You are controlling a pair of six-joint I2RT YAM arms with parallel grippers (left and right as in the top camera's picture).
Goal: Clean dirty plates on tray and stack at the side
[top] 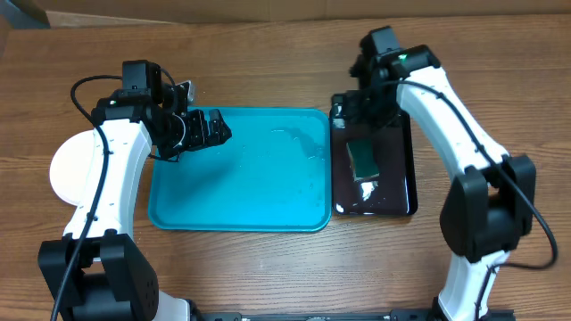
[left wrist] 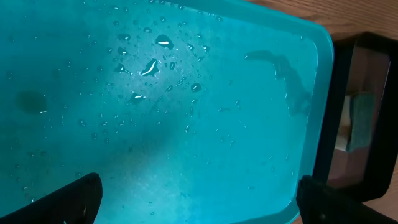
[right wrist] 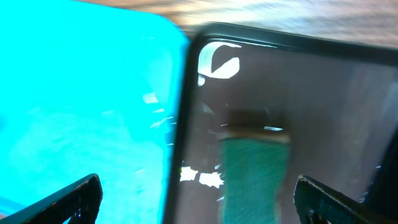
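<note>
Turquoise tray lies in the middle, wet with drops; I see a white plate at its nine o'clock, partly under my left arm; left gripper hangs over the tray's eleven o'clock corner, fingers wide apart; right gripper, fingers apart too, hangs over the black tray at three o'clock.

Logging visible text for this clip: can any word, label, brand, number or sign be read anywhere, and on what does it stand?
None: no readable text in any view.
No lettering shows on the blue tray, the black tray, the green sponge or the white plate.
</note>
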